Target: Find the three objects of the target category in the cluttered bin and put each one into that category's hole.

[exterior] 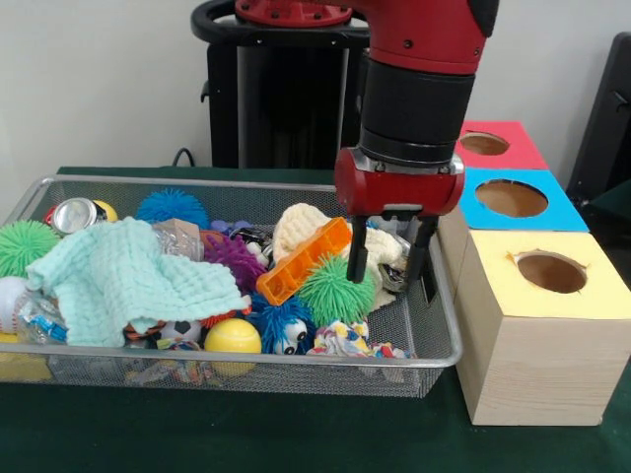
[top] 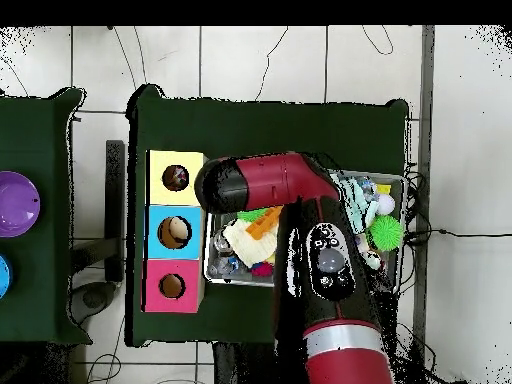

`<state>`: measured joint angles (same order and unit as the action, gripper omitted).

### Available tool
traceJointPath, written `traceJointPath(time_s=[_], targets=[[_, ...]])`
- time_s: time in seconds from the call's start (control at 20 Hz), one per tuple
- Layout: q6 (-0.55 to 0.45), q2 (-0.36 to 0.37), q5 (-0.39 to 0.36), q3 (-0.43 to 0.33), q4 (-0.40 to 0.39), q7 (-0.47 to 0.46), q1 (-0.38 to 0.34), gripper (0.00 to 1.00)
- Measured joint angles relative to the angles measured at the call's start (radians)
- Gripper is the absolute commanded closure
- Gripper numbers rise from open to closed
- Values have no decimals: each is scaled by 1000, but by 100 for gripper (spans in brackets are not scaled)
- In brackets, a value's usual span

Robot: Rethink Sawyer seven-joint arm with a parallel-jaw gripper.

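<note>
My gripper (exterior: 391, 264) hangs open over the right end of the wire bin (exterior: 446, 325), its two black fingers (exterior: 357, 252) apart with nothing between them. Just left of the fingers lie an orange ridged toy (exterior: 304, 260) and a green spiky ball (exterior: 335, 292), on a cream knitted piece (exterior: 299, 225). Right of the bin stand wooden boxes with a yellow-topped hole (exterior: 550, 271), a blue-topped hole (exterior: 511, 198) and a red-topped hole (exterior: 484, 144). In the overhead view the arm (top: 300, 200) hides the gripper and much of the bin (top: 212, 272).
The bin also holds a mint cloth (exterior: 123, 278), a yellow ball (exterior: 233, 337), blue (exterior: 172, 206) and purple (exterior: 235, 258) spiky balls, a metal can (exterior: 75, 214) and a second green spiky ball (exterior: 22, 243). A purple bowl (top: 15, 203) sits on a neighbouring table.
</note>
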<state>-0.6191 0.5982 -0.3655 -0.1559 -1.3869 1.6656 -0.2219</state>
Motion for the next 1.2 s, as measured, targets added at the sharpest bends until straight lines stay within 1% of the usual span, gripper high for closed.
traceJointPath(time_s=[0.15,0.45,0.8,1.2], targets=[[0,-2,-9,15,11,0,5,0],[19,-18,-9,15,24,0,-8,0],[77,-51,-4,-3,24,0,-51,0],[79,-66,-3,-5,17,0,-59,0]])
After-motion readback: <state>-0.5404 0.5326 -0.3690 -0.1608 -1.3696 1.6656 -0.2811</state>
